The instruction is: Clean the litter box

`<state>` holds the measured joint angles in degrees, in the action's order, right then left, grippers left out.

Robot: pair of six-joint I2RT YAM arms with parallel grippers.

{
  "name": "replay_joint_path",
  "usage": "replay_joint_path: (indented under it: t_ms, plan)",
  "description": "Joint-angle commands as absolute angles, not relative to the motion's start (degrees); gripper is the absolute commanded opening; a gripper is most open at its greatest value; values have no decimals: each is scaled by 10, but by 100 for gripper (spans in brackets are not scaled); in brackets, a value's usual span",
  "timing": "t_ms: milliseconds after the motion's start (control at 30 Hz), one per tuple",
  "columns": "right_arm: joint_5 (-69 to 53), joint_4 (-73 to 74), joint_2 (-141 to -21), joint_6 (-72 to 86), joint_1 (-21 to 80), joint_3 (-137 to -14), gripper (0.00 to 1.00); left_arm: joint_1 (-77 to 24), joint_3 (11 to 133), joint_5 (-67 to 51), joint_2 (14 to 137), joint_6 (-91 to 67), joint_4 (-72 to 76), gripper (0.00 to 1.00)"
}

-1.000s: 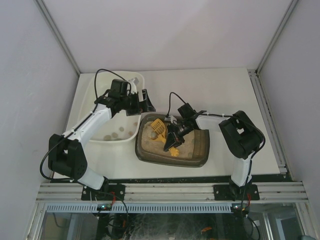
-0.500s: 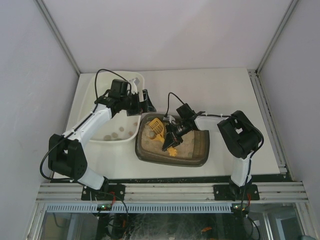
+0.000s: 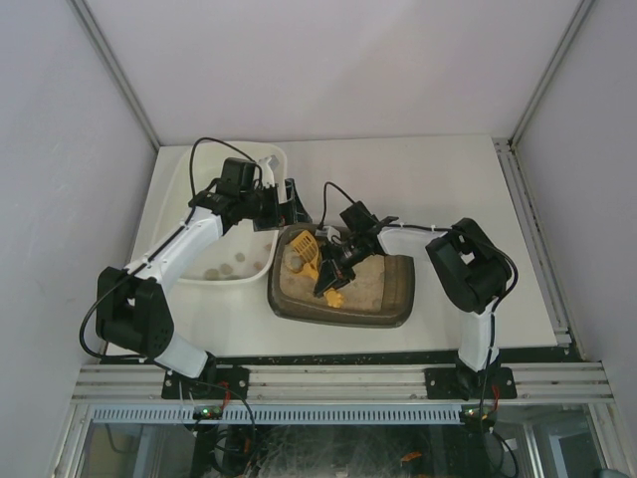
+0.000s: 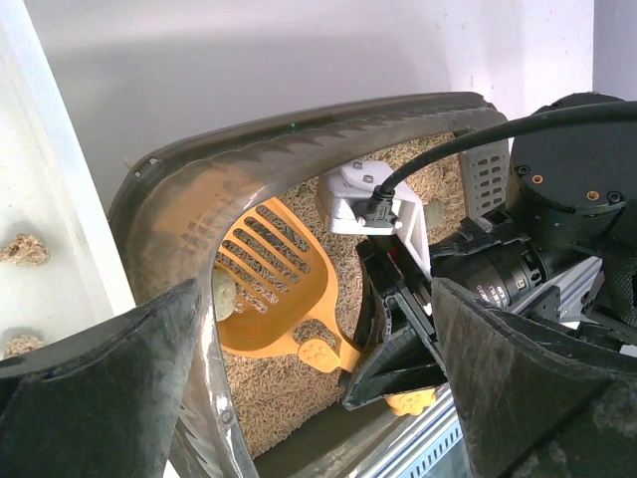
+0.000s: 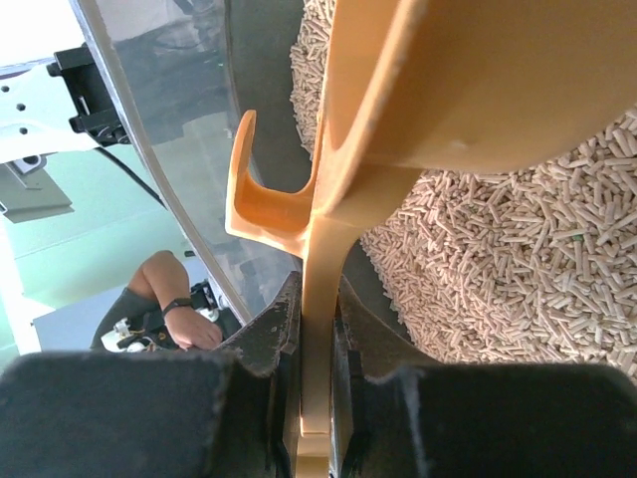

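At mid-worktop (image 3: pixel 448 179), just beside tub (image 3: pixel 224 281): litter box (image 3: pixel 398 284). Right end effector (image 3: pixel 335 271) clamped on scoop (image 3: pixel 307 251) handle, clump (image 3: pixel 294 262) aboard. Left end effector (image 3: pixel 295 207) spread wide, empty, by the box rim. A few clumps in tub already. Looks partway done: dumping and more sifting left.

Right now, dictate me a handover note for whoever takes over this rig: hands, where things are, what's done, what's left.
Left hand: open, straddling the litter box rim at its far-left corner.
Right hand: shut on the handle of the yellow scoop.
Scoop head sits in the litter, one clump on it.
Done: several clumps lie in the white tub.
To do: tip this clump into the tub, then sift for more.
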<state>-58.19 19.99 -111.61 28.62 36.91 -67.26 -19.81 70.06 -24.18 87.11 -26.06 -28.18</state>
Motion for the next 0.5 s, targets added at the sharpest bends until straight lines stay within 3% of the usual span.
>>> replay_joint_path:
  t_ms: [0, 467]
  plan:
    - [-607, 115, -1102, 286, 373, -692, 0, -201, 690, -241, 866, -243, -275, 100]
    - [-580, 129, -1043, 262, 351, -600, 0, -201, 691, -229, 867, -233, -280, 100]
